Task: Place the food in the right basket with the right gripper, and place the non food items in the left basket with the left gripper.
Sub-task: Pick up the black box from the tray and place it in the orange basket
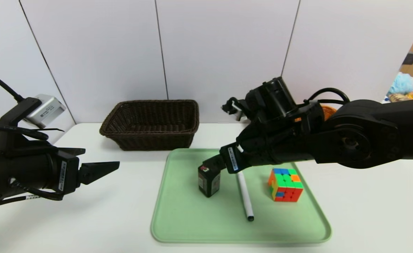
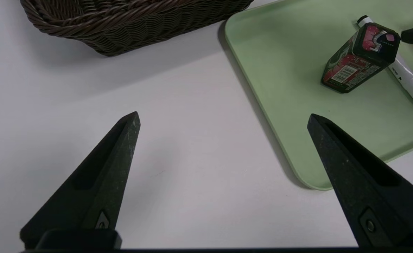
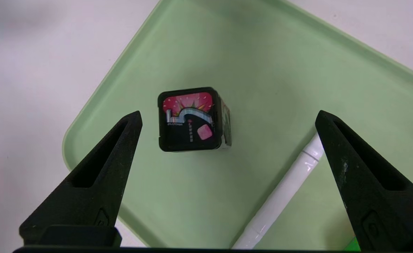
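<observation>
Right gripper (image 3: 229,114), jaws wide and empty, is over the dark box (image 3: 189,121), mid-frame, apparently to straddle it; left gripper (image 2: 224,114) idles open, left of frame.

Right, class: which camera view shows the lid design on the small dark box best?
The right wrist view: it looks down on the lid of the dark box, uncovered between the fingers. The left wrist view shows the lid slanted, plus a barcoded side; the head view shows the box small, its lid partly hidden.
</observation>
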